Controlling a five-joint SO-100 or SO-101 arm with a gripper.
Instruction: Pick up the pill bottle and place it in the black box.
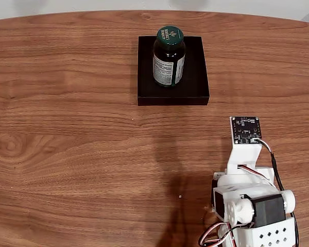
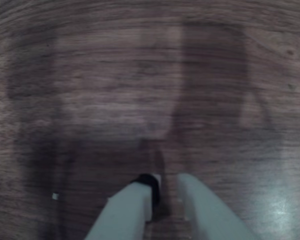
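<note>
In the fixed view, the white plastic arm [image 1: 250,206] sits folded at the lower right of the brown wood-grain table [image 1: 67,154], with a small dark circuit board [image 1: 245,129] on a white bracket facing up at its top. The jaws cannot be made out from this angle. Well apart from the arm, near the far edge of the table, lies the shallow square matte-black box [image 1: 195,77]. The small dark-green pill bottle [image 1: 169,56] stands upright inside it, toward the back and a little left of centre, its ribbed cap with gold print on top and its white-and-green label facing the camera. Nothing else lies in the box.

In the wrist view, the gripper [image 2: 167,192] enters from the bottom edge, pointing down at bare wood. Its two white fingers [image 2: 205,210] stand close together with only a narrow gap between them; a dark tip shows on the left one. The jaws are drawn nearly together and hold nothing, with only table surface and soft shadows beneath them. A tiny pale speck [image 2: 55,196] lies on the wood at the lower left.
</note>
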